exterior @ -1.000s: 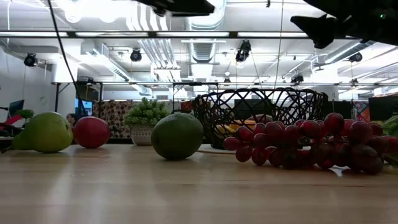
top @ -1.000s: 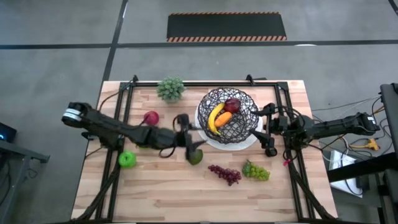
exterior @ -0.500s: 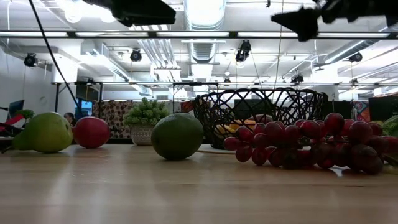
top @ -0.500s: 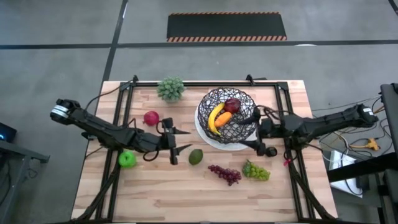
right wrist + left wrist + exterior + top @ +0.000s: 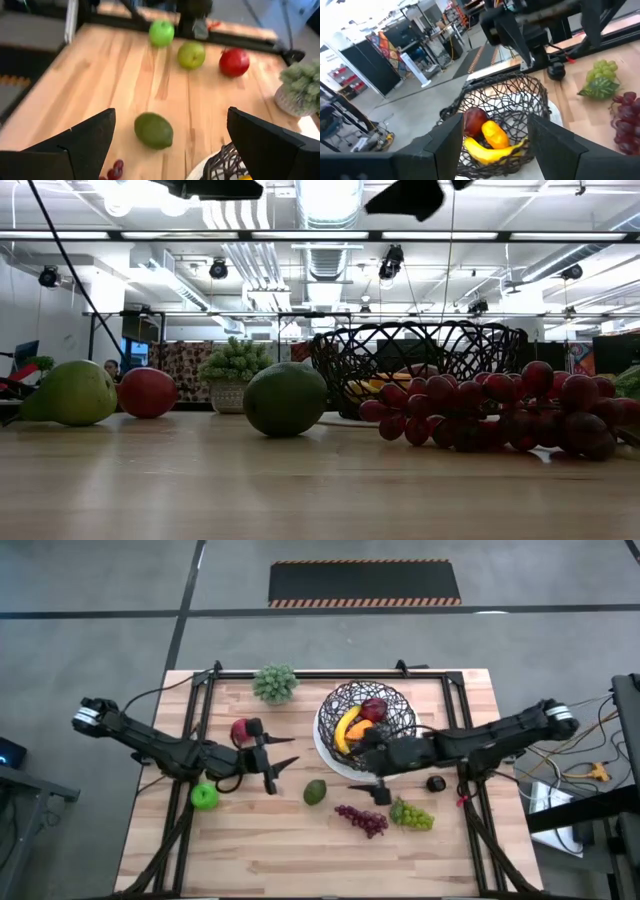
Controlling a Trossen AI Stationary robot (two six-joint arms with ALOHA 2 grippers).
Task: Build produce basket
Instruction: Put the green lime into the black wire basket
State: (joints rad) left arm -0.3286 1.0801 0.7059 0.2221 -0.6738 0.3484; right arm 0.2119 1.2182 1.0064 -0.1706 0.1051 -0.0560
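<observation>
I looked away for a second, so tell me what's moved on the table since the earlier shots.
The left gripper has pulled back from the avocado toward its own side, jaws open and empty. The right gripper has swung from beside the basket across its front toward the avocado, jaws open. The avocado, the other fruit and the potted plant haven't moved.

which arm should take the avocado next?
Right, probably. The right gripper hangs open high up, still short of the dark green avocado, over the front edge of the black wire basket. The left gripper, also open, sits back nearer the red apple.
</observation>
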